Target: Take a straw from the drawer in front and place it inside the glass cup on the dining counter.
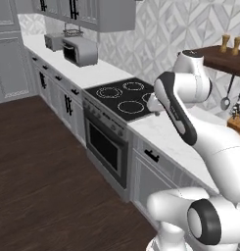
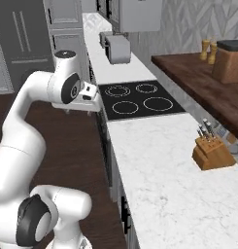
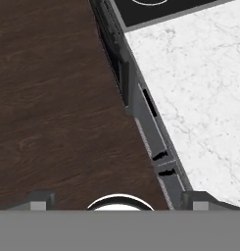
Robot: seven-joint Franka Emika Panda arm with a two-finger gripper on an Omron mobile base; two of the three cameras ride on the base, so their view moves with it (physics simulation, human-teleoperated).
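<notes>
**Arm raised over cabinet front, drawer shut**

Gripper (image 3: 119, 201): in the hand view its two dark finger tips sit far apart at the bottom corners, nothing between them, so the jaws stand wide and empty. In the right base view the hand (image 2: 89, 97) hangs above the dark wood floor (image 1: 38, 162), just off the edge of the marble worktop (image 2: 159, 165), beside the black cooktop (image 2: 140, 99).

Below the hand: the hand view looks down the line of grey cabinet fronts. The drawer (image 3: 153, 130) is a narrow grey strip between floor and worktop, with a small black handle; it appears closed. In the left base view the same drawer (image 1: 153, 154) sits just right of the oven (image 1: 107, 147), under the worktop edge, flush with its neighbours.

On the worktop, right side: a wooden knife block (image 2: 212, 153), standing clear of the cooktop.

Farther back: a toaster oven (image 1: 80, 51) on the worktop past the cooktop, and a smaller toaster (image 1: 53, 41) behind it. Two wooden shakers (image 2: 209, 51) on a dark wood shelf.
</notes>
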